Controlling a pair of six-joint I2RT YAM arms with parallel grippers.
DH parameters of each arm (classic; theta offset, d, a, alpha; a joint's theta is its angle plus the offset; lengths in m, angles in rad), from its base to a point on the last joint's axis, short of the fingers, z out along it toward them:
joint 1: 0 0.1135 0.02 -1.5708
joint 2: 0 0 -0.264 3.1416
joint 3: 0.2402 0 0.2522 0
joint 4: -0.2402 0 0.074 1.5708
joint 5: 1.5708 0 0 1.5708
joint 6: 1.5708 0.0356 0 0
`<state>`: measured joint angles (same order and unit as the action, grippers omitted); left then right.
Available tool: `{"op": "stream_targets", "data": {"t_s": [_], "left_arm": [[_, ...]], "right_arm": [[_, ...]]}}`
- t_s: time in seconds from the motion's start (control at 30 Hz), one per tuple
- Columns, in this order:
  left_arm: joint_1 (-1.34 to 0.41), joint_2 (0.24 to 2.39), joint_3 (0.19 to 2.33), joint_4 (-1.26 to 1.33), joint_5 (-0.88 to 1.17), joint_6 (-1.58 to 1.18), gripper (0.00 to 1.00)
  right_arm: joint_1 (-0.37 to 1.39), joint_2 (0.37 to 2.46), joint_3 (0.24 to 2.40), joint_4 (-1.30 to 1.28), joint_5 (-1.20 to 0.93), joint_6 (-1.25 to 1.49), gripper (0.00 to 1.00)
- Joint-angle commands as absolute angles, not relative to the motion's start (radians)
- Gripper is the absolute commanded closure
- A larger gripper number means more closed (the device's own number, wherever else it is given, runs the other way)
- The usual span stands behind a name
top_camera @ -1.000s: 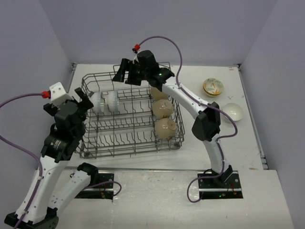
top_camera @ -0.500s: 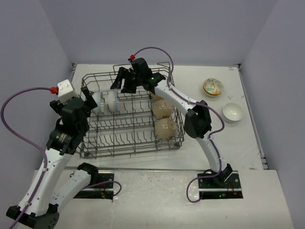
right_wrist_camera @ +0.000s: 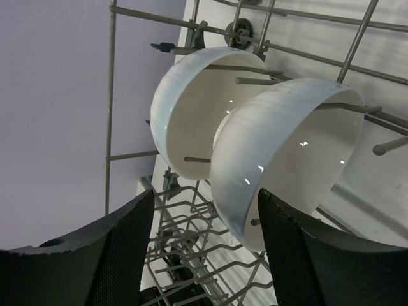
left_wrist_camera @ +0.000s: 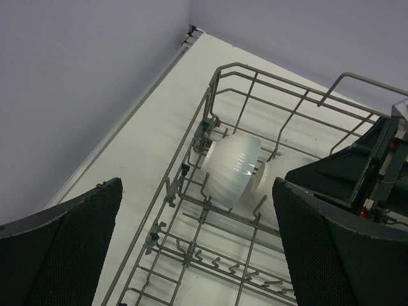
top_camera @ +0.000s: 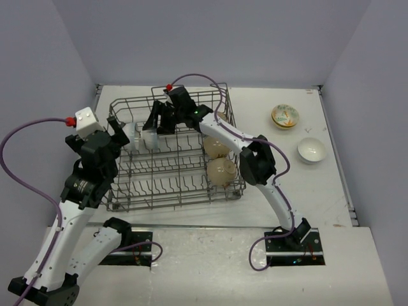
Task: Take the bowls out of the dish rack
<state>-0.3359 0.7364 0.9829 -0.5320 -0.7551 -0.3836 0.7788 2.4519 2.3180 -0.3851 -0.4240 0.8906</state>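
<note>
**Subject.** Two white bowls stand on edge between the tines at the far-left corner of the rack (top_camera: 172, 191). They sit side by side, close enough that the gap cannot be judged. These are the left white bowl (left_wrist_camera: 233, 169) and the right white bowl (right_wrist_camera: 287, 146). Three beige bowls (top_camera: 221, 171) show along the rack's right side, the farthest one partly hidden by the right arm. A yellow bowl (top_camera: 285, 116) and a third white bowl (top_camera: 311, 149) are already out of the rack, on the table (top_camera: 331, 191) near its right edge.

**Handling, as judged.** The bowls are glazed ceramic: rigid, brittle and slick. Each looks light enough for one gripper. The best hold is the wall just below the rim, with one finger inside and one outside. The lift should run along the tines. Any tilt risks knocking the neighbouring bowl or catching on the wire.

**Right gripper (top_camera: 158, 121).** It is over the rack's far edge, at the right white bowl. The jaws are part-way open and straddle that bowl's lower wall. The wrist view shows rack wire between one finger and the bowl, so no pinch is evident.

**Left gripper (left_wrist_camera: 197, 255).** It hangs above the rack's left edge, just beside the left white bowl. The jaws are at full spread and hold nothing
</note>
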Motion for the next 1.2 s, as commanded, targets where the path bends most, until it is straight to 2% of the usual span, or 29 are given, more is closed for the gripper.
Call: {"op": "stream_targets", "data": {"t_s": [0.0, 0.27, 0.5, 0.57, 0.8, 1.0, 1.17], "left_arm": [[-0.328, 0.723, 0.977, -0.495, -0.761, -0.385, 0.0], [-0.328, 0.715, 0.977, -0.494, -0.758, -0.383, 0.0], [-0.328, 0.71, 0.976, -0.491, -0.749, -0.382, 0.0], [-0.328, 0.709, 0.976, -0.489, -0.747, -0.38, 0.0], [-0.328, 0.703, 0.976, -0.489, -0.746, -0.379, 0.0], [-0.328, 0.701, 0.976, -0.488, -0.744, -0.377, 0.0], [-0.328, 0.699, 0.974, -0.486, -0.749, -0.377, 0.0]], "right_arm": [[0.781, 2.482, 2.345, -0.337, -0.502, 0.922, 0.34], [0.765, 2.508, 2.316, -0.238, -0.583, 0.982, 0.42], [0.755, 2.508, 2.296, -0.195, -0.607, 1.003, 0.54], [0.753, 2.508, 2.292, -0.186, -0.615, 1.008, 0.62], [0.749, 2.516, 2.278, -0.111, -0.664, 1.064, 0.79], [0.739, 2.503, 2.243, -0.008, -0.707, 1.114, 1.0], [0.733, 2.488, 2.215, 0.118, -0.739, 1.175, 1.0]]}}
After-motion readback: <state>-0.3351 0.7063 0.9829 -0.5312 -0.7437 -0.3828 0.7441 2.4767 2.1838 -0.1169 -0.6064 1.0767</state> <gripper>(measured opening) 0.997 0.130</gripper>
